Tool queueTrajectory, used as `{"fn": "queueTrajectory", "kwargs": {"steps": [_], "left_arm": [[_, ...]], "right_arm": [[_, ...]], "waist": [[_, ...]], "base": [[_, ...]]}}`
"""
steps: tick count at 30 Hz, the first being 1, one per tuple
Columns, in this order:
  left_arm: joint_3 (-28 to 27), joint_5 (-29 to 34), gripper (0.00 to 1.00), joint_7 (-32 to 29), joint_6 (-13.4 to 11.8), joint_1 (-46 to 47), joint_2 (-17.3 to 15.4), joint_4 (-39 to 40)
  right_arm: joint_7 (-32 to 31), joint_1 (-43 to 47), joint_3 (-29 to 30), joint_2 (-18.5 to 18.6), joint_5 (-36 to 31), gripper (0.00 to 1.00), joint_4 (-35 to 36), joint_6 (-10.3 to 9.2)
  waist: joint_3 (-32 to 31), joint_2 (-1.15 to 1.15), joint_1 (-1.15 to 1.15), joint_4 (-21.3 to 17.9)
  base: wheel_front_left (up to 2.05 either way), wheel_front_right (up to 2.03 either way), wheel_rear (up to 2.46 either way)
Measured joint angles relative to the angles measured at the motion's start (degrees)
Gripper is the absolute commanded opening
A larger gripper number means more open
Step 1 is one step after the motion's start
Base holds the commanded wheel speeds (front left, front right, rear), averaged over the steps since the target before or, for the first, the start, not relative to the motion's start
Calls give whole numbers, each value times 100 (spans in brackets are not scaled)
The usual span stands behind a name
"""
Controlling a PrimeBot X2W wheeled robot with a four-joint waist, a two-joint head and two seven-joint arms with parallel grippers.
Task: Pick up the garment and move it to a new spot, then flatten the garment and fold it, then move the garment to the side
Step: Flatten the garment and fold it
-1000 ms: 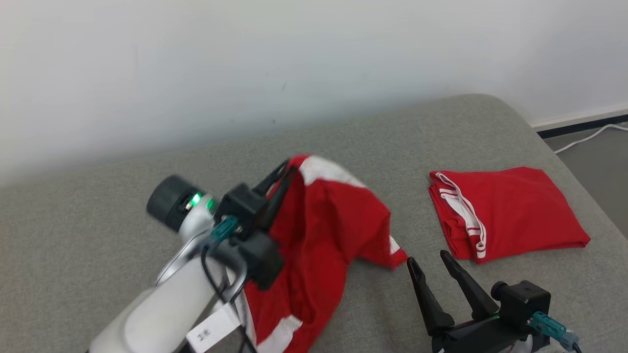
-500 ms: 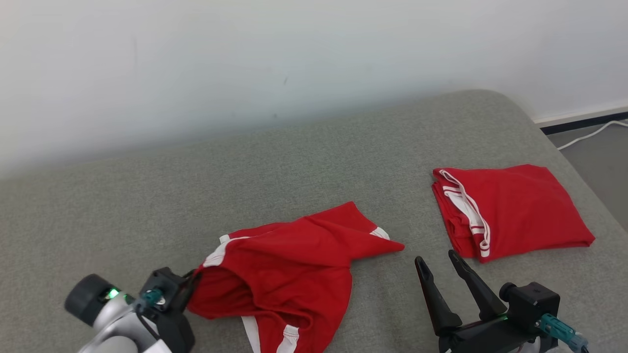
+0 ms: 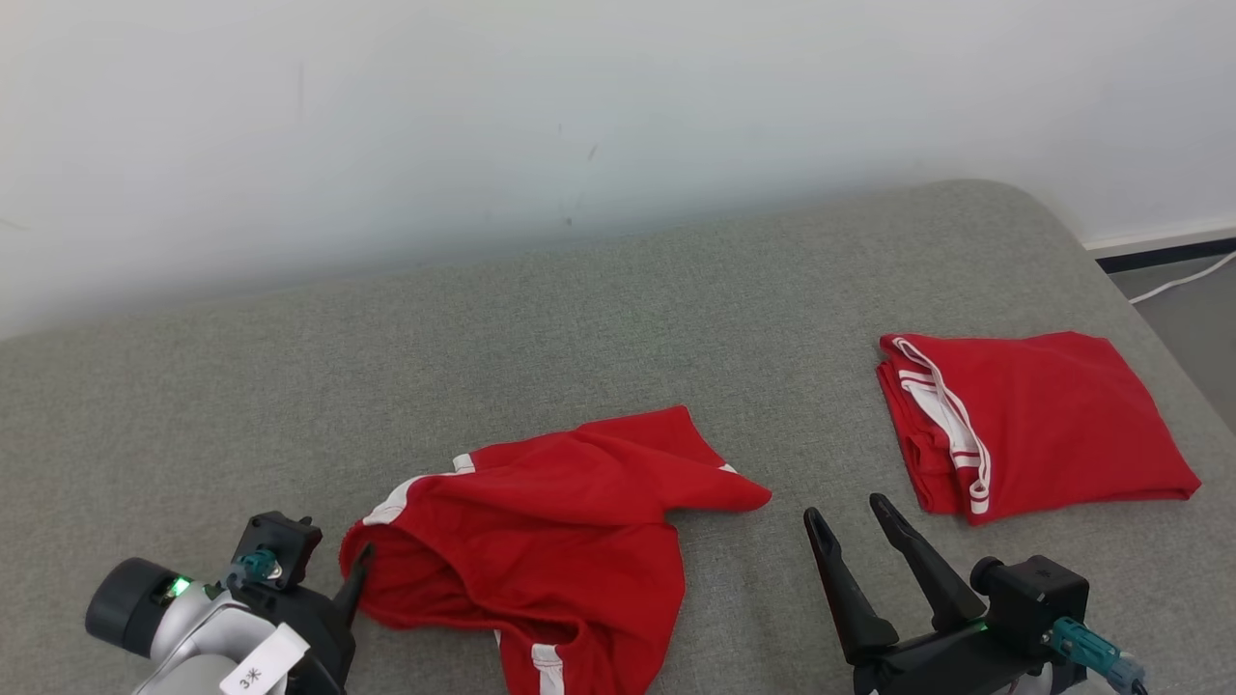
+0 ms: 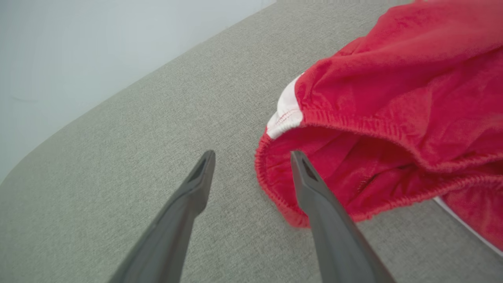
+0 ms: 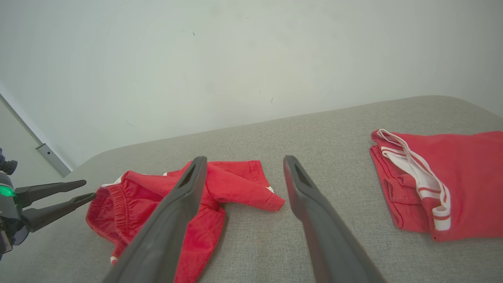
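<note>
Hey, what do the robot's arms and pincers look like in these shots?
Both the left pincer and right pincer have two long, dark, tapering fingers. The left forearm is pale silver-white, with a green light, a teal connector and a white tag marked in black. Another teal plug sits behind the right pincer.

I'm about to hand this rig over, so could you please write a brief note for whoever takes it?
Left end effector: open, empty, by the waistband of the shorts.
Right end effector: open, empty, between the two garments.
Shorts: crumpled, mid-couch. Folded garment: lies to the right.
Done: shorts set down and let go, it seems.
Left: flatten, fold, move aside.
</note>
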State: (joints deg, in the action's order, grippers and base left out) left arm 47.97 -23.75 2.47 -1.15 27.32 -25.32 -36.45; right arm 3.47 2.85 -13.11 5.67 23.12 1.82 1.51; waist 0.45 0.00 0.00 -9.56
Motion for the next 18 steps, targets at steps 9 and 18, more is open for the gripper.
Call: {"fn": "queueTrajectory", "kwargs": {"steps": [9, 18], "left_arm": [[-274, -198, 100, 60, -254, 10, 114, 246], [250, 57, 100, -14, -130, 35, 528, 868]], "right_arm": [[1, 2, 12, 1, 0, 100, -32, 0], [1, 5, -1, -1, 0, 100, -57, 0]], "waist": [[-33, 0, 0, 49], [-105, 0, 0, 122]], "base": [[0, 0, 0], [0, 0, 0]]}}
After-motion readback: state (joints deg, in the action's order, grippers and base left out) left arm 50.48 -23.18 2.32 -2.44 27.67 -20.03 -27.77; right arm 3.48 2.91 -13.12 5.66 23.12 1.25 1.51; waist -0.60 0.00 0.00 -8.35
